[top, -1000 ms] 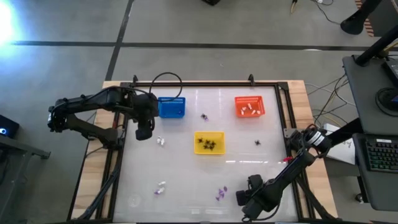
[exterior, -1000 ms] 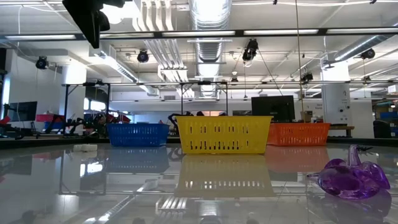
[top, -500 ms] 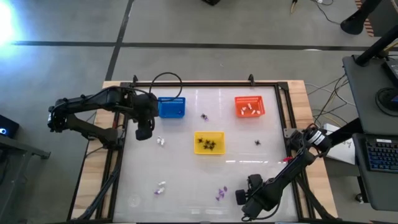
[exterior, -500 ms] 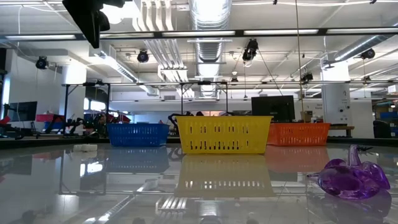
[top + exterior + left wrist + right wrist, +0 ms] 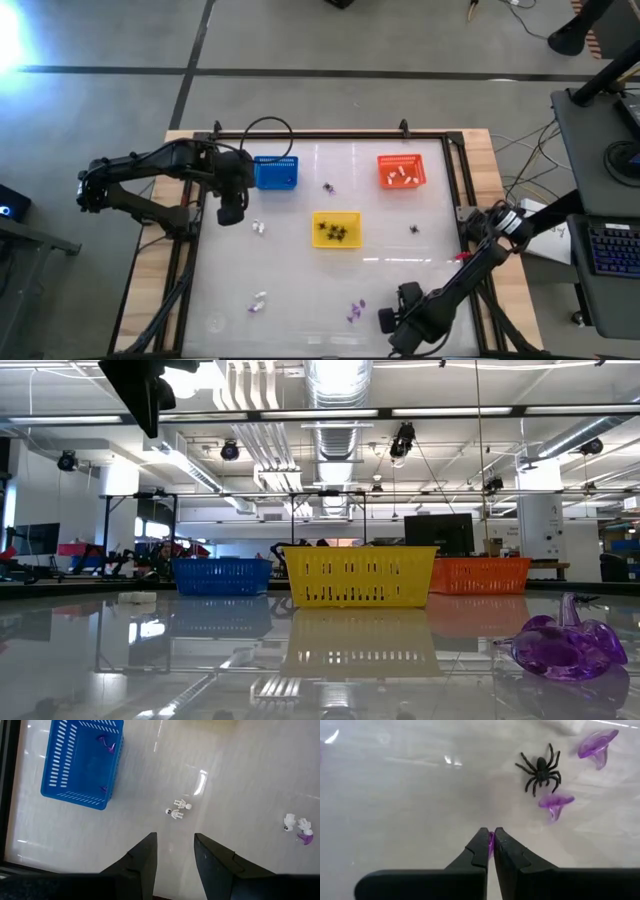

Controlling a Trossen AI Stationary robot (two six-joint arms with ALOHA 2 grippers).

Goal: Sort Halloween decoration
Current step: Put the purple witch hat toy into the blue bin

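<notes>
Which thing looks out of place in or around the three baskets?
Nothing is spilled or damaged. One black spider lies among the purple pieces near the right gripper, which is shut on a purple piece, though other spiders sit in the yellow basket.

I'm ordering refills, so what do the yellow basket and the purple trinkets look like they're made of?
Yellow basket: seemingly molded plastic, opaque, with slotted walls and an even colour. Purple trinkets: likely translucent glossy plastic, since light passes through and highlights glint on them.
</notes>
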